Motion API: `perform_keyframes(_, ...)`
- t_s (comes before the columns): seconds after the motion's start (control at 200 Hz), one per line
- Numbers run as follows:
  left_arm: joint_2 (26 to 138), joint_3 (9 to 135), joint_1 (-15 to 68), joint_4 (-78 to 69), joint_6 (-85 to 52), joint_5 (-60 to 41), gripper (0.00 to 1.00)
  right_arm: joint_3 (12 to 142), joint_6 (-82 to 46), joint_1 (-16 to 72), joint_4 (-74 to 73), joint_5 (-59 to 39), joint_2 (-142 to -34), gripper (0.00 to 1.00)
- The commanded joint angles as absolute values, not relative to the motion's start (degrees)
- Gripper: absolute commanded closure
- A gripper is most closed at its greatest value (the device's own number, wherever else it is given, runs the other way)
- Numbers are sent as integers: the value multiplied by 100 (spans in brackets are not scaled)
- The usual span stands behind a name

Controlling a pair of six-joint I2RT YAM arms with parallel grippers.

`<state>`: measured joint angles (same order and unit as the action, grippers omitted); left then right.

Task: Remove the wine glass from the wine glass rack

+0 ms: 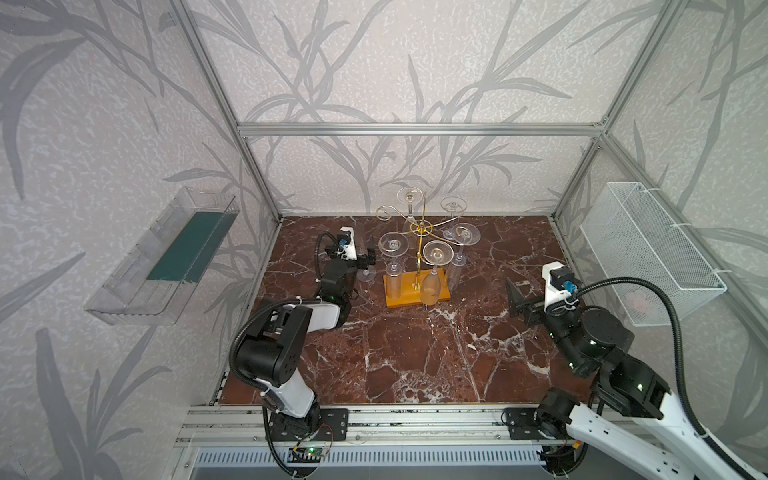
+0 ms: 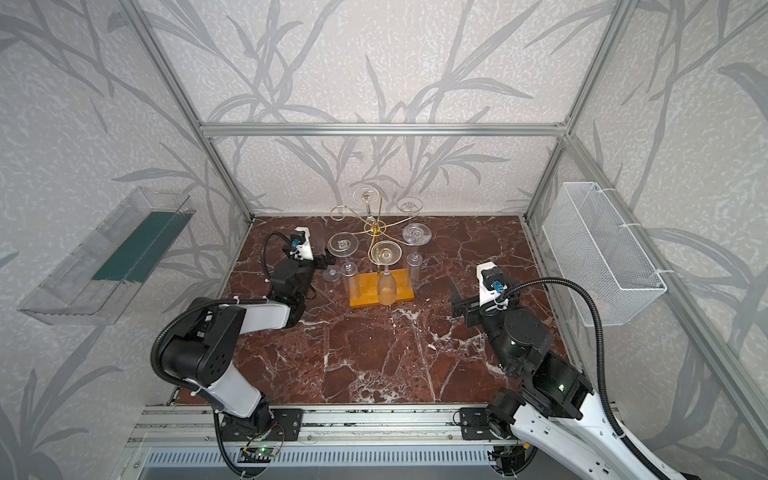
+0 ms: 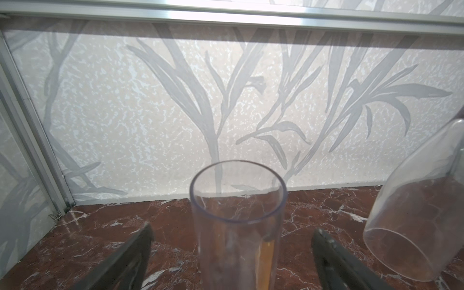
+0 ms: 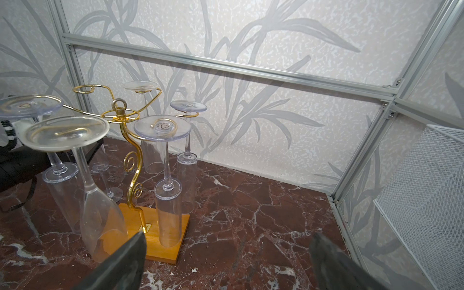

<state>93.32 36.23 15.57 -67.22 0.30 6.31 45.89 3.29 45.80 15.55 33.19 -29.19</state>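
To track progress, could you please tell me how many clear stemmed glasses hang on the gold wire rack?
5 clear stemmed glasses on the gold wire rack: rear, rear right, right, front, left. None seems hidden.

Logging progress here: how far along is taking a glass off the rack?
Done: one glass stands upright on the marble, off the rack; one gold curl is empty. In hand: nothing, left claw open around it, right claw open. Left: backing away.

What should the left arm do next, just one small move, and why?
Probably draw the left claw straight back: its jaws stand open either side of an upright glass on the table, apart from it, with a hanging glass close beside.
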Motion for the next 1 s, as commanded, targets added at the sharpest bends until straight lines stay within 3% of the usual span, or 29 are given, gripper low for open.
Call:
perform_keyframes(0.0,8649,3420,1632,-6287,-70,858,1,4682,270,4579,1045,3437,-2865,1)
perform_keyframes(0.2,7096,3293,1644,-4457,-128,1272,1,5351,-213,4579,1554,3845,-3258,1)
perform_keyframes(0.385,5533,3437,1644,-2419,-754,1496,1,5781,-307,4579,1734,3254,-3496,1)
perform_keyframes(0.5,4894,3789,1639,-1080,-1055,1133,1,5995,-546,4579,1985,2972,-3617,1)
perform_keyframes(0.785,4095,4536,1635,1139,-2116,536,2,6397,-1154,4579,2610,2076,-4011,1)
perform_keyframes(0.994,3991,4989,1634,1860,-3074,-237,6,6358,-1393,4579,2665,1806,-4017,1)
